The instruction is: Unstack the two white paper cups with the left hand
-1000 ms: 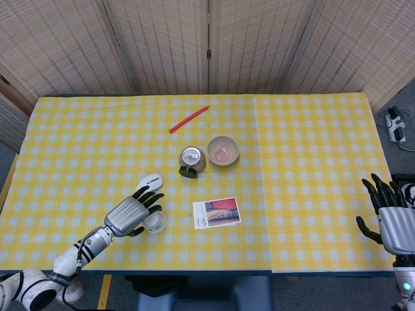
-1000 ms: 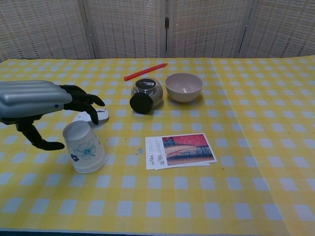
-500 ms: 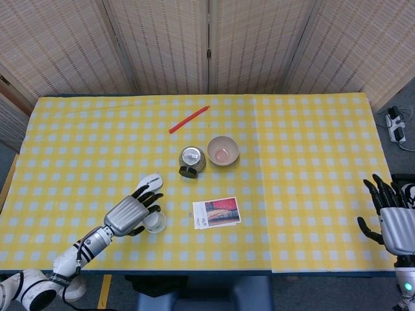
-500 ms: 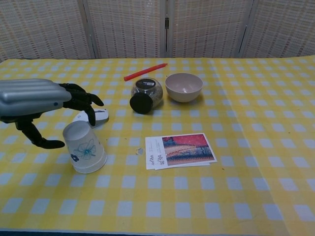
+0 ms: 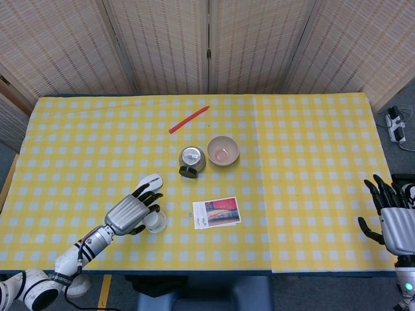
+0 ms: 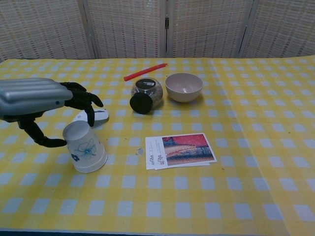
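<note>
A white paper cup [image 6: 84, 147] with a blue flower print stands upside down near the table's front left; the head view shows it as [image 5: 155, 222]. My left hand [image 6: 39, 105] hovers over its upturned base, fingers [image 6: 88, 110] curved down behind the cup and thumb tip at its left edge; whether they touch is unclear. In the head view the left hand [image 5: 130, 214] covers the cup's left side. A white computer mouse lies flat just behind, partly hidden by the fingers. My right hand [image 5: 392, 220] hangs off the table's right edge, fingers spread, holding nothing.
A glass jar [image 6: 146, 95] with a black lid lies on its side mid-table, a beige bowl [image 6: 183, 87] to its right. A red pen [image 6: 145, 72] lies farther back. A picture card [image 6: 179, 150] lies right of the cup. The yellow checked tablecloth [image 6: 256, 147] covers the table.
The left thumb has crept a little inward to the upturned cup's edge, and the fingers have drawn slightly nearer. Neither cup nor mouse has moved. The right hand has barely shifted.
</note>
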### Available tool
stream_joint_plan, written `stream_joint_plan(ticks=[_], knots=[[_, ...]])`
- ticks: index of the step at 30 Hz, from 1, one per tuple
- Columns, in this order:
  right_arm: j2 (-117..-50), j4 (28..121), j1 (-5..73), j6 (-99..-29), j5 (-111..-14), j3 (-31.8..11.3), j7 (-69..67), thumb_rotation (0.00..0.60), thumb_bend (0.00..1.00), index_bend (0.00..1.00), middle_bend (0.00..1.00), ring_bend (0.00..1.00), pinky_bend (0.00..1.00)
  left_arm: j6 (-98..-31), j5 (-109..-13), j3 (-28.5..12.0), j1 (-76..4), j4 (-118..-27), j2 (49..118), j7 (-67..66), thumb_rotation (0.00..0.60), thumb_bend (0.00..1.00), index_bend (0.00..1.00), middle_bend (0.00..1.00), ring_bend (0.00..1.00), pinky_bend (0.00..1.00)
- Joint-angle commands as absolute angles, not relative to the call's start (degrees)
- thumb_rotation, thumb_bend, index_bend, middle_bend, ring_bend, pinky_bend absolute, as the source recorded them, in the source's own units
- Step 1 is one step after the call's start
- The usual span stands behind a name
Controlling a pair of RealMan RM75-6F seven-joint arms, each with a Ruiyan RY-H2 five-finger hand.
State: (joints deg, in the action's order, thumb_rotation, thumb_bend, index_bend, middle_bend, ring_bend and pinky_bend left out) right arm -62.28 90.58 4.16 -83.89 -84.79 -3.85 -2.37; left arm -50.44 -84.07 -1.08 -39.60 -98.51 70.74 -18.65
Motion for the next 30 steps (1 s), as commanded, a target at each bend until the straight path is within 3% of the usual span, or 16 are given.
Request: stream_joint_plan(ticks=[1, 9, 30], knots=[[-62.3, 90.6, 4.1, -83.9, -84.8, -3.8, -2.4, 0.6, 0.39, 0.0, 0.0, 0.09, 0.0, -50.7, -84.2, -1.0, -39.6, -98.2, 71.0, -18.4, 0.6, 0.38, 0.39, 0.16, 0.18, 0.06], [-62.1, 90.9, 4.0, -84.0, -84.7, -3.9, -2.2, 0.6, 0.39, 0.0, 0.0, 0.09, 0.0, -51.8, -84.8, -1.1, -39.5, -99.3, 69.6, -17.0, 0.6, 0.39, 0.4, 0.17, 0.19, 0.06], [-62.0, 91.3, 4.1, -84.3, -85.1, -4.0, -2.2, 0.6, 0.39, 0.0, 0.0, 0.09, 0.0, -59.4, -86.5, -3.0, -36.1, -110.4, 54.6, -11.3, 0.6, 0.4, 0.42, 0.18, 0.19, 0.06]])
